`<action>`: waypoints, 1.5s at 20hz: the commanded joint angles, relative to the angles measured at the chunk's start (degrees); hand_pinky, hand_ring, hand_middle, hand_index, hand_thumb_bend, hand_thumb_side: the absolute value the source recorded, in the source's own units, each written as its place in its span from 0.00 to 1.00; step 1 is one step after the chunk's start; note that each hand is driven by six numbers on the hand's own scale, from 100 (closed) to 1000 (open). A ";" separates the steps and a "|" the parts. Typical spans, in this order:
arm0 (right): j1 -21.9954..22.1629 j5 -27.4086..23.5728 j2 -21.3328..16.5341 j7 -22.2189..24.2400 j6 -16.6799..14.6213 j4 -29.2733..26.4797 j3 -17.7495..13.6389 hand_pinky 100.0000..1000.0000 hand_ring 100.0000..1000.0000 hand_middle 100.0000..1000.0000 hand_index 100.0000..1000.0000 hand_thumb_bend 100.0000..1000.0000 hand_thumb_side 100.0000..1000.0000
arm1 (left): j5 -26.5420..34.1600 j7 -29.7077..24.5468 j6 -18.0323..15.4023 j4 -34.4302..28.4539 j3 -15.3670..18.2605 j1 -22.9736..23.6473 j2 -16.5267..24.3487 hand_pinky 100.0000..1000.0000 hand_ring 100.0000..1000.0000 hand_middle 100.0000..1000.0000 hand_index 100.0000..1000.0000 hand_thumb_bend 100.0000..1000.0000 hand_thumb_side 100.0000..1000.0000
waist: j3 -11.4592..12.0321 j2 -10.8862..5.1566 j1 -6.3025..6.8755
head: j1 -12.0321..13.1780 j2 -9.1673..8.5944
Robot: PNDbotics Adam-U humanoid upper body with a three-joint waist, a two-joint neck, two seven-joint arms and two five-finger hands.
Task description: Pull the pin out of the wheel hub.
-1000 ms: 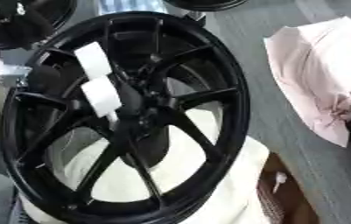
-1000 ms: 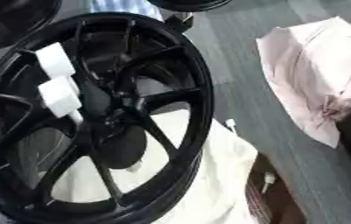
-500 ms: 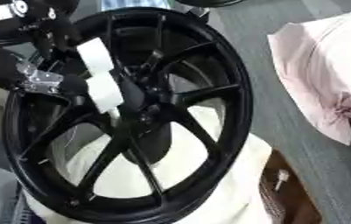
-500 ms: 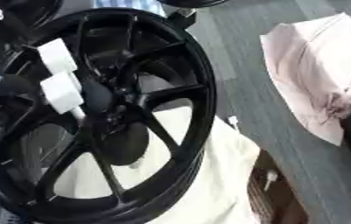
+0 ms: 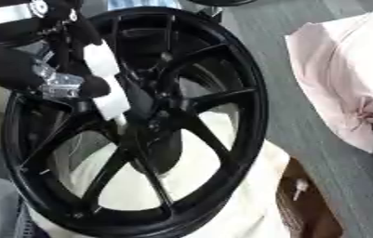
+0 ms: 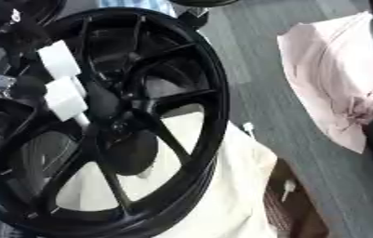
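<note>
Left hand reaching the pin at the wheel hub; extraction not yet done.
The wheel (image 6: 116,121) stands tilted on cream cloth (image 6: 222,186). The white-tagged pin (image 6: 63,93) sits in the hub. The left hand (image 5: 35,69) lies against it from upper left; whether its fingers have closed cannot be told. The right hand is partly in view at the upper right edge.

No readable text, label or number — none anywhere.

Black wheel hub (image 5: 181,107) on cream cloth (image 5: 246,195); white pin (image 6: 63,90) (two blocks). Pale pink cloth (image 5: 344,74) at three o'clock, grey floor (image 5: 303,135).
</note>
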 commanded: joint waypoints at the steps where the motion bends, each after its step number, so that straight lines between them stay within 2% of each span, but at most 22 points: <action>1: -0.69 -0.35 -1.29 -0.42 0.01 -0.46 -0.65 0.85 0.76 0.75 0.81 0.13 0.47 | -0.33 -0.36 0.04 -0.45 0.41 -1.32 0.67 0.60 0.44 0.48 0.73 0.58 0.60 | 0.12 -0.86 -0.28 | -0.12 0.39; 6: -0.59 -0.54 -1.19 -0.57 -0.04 -0.45 -0.61 0.85 0.76 0.75 0.81 0.13 0.47 | -1.96 -1.03 1.31 -0.45 -0.14 -0.87 0.58 0.60 0.45 0.50 0.73 0.57 0.60 | 0.17 -0.72 -0.24 | -0.04 0.51; 11: -0.54 -0.66 -1.13 -0.55 -0.29 -0.18 -0.76 0.85 0.76 0.75 0.81 0.13 0.47 | -2.75 -3.19 2.81 -0.45 -1.03 -0.14 0.19 0.60 0.52 0.62 0.75 0.56 0.59 | 0.02 -0.48 -0.28 | -0.01 0.40; 22: -0.31 -0.88 -1.02 -0.74 -0.77 0.34 -0.91 0.85 0.76 0.76 0.81 0.11 0.48 | -2.58 -4.43 6.84 -0.45 -1.53 1.18 -0.85 0.57 0.52 0.63 0.77 0.55 0.57 | 0.12 -0.15 -0.15 | -0.08 0.45; 30: -0.13 -0.95 -1.08 -0.75 -1.03 0.47 -1.03 0.85 0.76 0.76 0.81 0.11 0.48 | -1.13 -1.75 9.81 -0.45 0.16 3.02 -1.98 0.57 0.53 0.67 0.79 0.55 0.55 | 0.31 0.06 -0.19 | -0.18 0.38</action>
